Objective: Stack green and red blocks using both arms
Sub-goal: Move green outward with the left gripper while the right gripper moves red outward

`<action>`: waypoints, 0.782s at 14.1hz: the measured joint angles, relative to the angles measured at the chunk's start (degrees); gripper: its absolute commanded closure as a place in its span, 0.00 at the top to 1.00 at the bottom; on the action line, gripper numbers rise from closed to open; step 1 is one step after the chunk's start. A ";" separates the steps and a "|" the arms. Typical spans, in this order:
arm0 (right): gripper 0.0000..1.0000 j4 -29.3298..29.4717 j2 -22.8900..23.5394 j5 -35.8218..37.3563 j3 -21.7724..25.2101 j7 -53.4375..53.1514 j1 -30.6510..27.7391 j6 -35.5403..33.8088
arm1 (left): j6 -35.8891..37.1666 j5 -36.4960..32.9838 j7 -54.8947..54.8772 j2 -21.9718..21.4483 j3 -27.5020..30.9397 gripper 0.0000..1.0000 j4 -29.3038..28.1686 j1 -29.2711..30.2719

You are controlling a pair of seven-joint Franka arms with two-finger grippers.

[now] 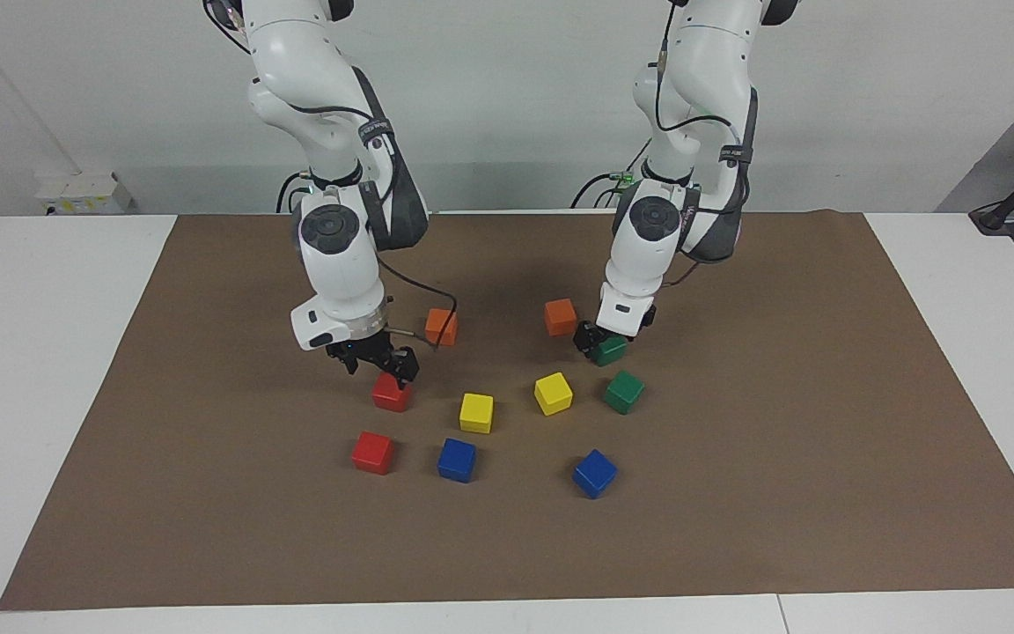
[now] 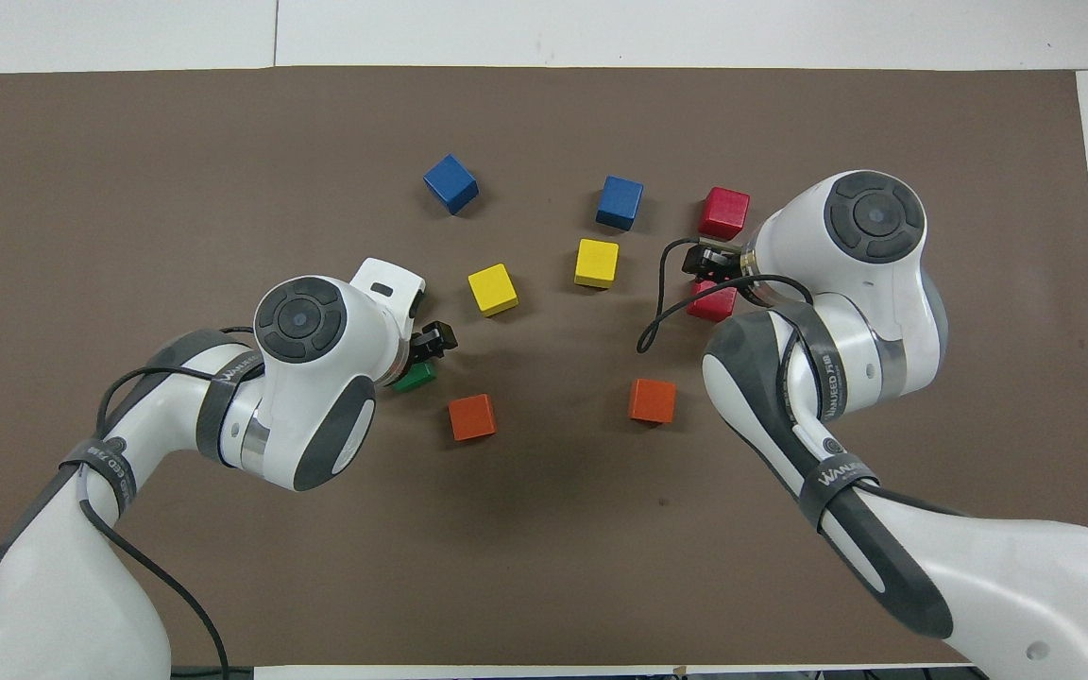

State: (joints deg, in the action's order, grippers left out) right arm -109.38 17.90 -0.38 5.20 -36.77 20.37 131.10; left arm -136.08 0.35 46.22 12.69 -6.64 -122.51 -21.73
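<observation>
Cubes lie scattered on the brown mat. Nearest the robots we see two orange cubes. Beside one, our left gripper sits low around the nearer green cube, fingers spread at its sides, nothing lifted. Our right gripper hangs released just above the nearer red cube. Farther out the second green cube rests beside the yellow cubes; farthest lie the second red cube and the blue cubes.
</observation>
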 measured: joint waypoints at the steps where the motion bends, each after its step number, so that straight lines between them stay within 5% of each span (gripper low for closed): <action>1: 1.00 0.00 0.87 0.00 -0.02 0.00 0.04 1.01 | -0.44 0.00 0.50 0.33 0.01 0.32 -0.10 -0.13; 2: 1.00 0.00 1.58 -0.01 -0.07 0.00 0.21 1.89 | -0.58 0.00 1.11 0.60 0.06 0.00 -0.11 -0.30; 8: 0.95 0.00 3.24 -0.02 -0.18 0.00 0.51 3.04 | 4.01 -1.50 -3.40 -0.56 1.00 0.00 0.72 1.85; 9: 0.87 0.00 3.42 -0.02 -0.18 0.00 0.51 3.25 | 6.64 -1.52 -8.20 -1.80 1.29 0.00 1.34 4.38; 11: 0.39 -0.02 3.75 -0.03 -0.18 0.00 0.51 3.85 | 10.61 -1.57 -17.20 -3.64 1.66 0.00 2.91 9.75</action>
State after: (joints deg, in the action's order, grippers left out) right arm -109.40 21.65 -0.41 5.02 -36.77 20.88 134.95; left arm -125.47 -1.22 29.02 9.05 -4.97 -119.60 -11.98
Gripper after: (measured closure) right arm 0.066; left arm 0.454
